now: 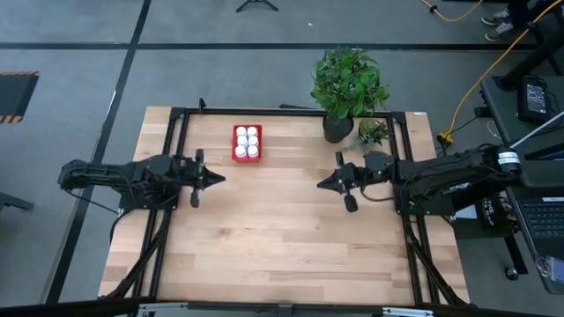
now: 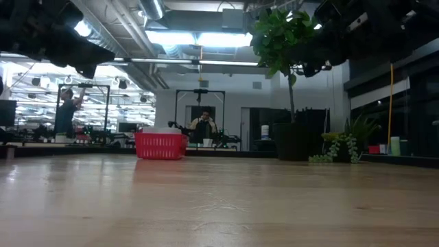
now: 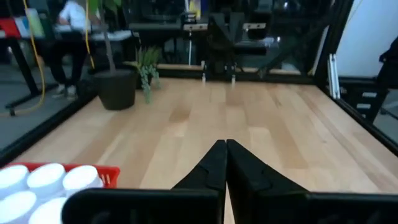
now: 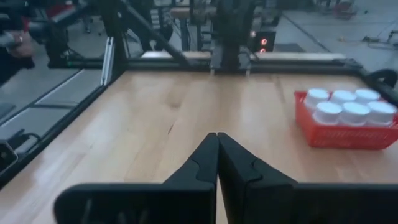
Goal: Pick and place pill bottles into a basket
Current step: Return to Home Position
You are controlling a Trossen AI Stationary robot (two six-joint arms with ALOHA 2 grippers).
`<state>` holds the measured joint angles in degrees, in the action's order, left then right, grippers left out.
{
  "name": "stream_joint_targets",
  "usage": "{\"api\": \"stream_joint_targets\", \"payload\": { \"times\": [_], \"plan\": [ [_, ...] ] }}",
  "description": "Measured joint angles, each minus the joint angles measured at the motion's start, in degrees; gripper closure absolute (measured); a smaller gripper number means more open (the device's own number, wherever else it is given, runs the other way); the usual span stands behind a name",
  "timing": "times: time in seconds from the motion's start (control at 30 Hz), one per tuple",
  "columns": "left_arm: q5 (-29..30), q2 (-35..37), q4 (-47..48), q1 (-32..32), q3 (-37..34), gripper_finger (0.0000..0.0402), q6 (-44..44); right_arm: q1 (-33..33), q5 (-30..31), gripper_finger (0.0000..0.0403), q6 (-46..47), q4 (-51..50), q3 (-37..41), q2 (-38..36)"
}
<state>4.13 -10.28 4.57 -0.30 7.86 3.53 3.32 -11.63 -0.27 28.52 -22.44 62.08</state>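
1. All six pill bottles are standing in the red basket, two by three with caps up, so it's pretty much full.
2. The basket sits on the bench toward the far edge, left of the middle, well apart from the dark plant pot.
3. The left tool hangs over the bench's left side, tips pressed together with nothing in them. The basket is near it, just off to one side of the tips and not touching.
4. The right tool is across the bench facing the left one, fingers also pressed together and empty. The basket is well apart from it, off to the side.
5. From bench height, the basket stands alone with both arms up above.
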Motion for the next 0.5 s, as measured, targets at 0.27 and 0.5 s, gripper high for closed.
{"api": "stream_joint_targets", "payload": {
  "times": [0.27, 0.5],
  "plan": [
    [0.76, 9.75, -0.33, 0.01, -5.42, 0.0400, -3.44, 5.84, -4.57, 0.0393, -1.72, -7.28, 0.00, -11.63],
    [-1.28, 10.08, -1.26, 0.01, -5.75, 0.0400, -4.31, 7.09, -4.61, 0.0393, -3.29, -19.24, 0.34, -26.06]
  ]
}}
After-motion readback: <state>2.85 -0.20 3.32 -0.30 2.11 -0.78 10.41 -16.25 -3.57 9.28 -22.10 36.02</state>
